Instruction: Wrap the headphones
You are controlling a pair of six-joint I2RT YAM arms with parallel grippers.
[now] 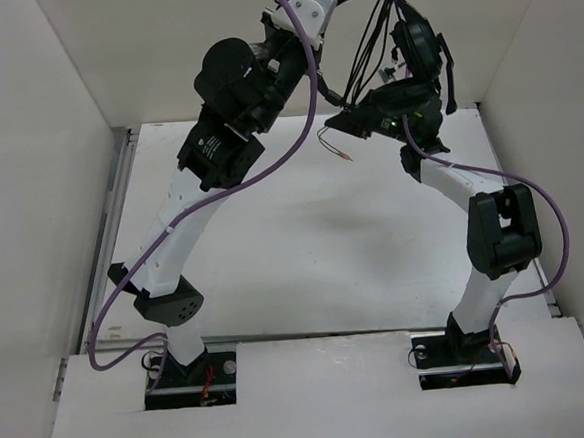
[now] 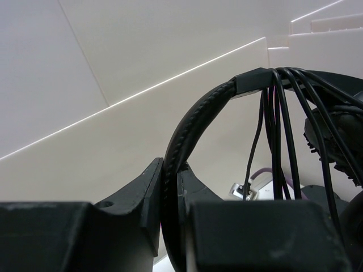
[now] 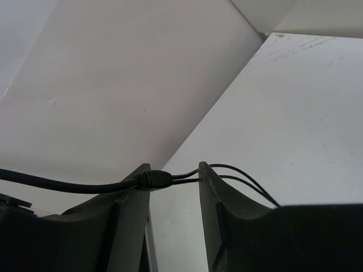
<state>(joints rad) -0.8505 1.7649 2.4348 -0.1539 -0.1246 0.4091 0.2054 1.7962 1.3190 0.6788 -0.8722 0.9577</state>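
The headphones [image 1: 415,40] hang high above the table's far side. My left gripper [image 1: 323,0] is shut on their padded headband [image 2: 195,116], which stands pinched between the jaws [image 2: 170,170]. Several loops of the thin black cord [image 2: 278,130] are wound over the headband and hang down beside an earcup [image 2: 334,136]. My right gripper [image 1: 350,113] is just below the headphones. Its jaws [image 3: 174,170] stand apart, and the cord's splitter [image 3: 153,180] lies across the fingertips, with two thin strands running over the right finger. A reddish-tipped plug [image 1: 343,158] dangles below it.
White walls enclose the white table [image 1: 304,248] on the left, back and right. Both arms reach up over the table's far half. A purple cable [image 1: 296,128] loops along the left arm, and another [image 1: 543,221] along the right arm.
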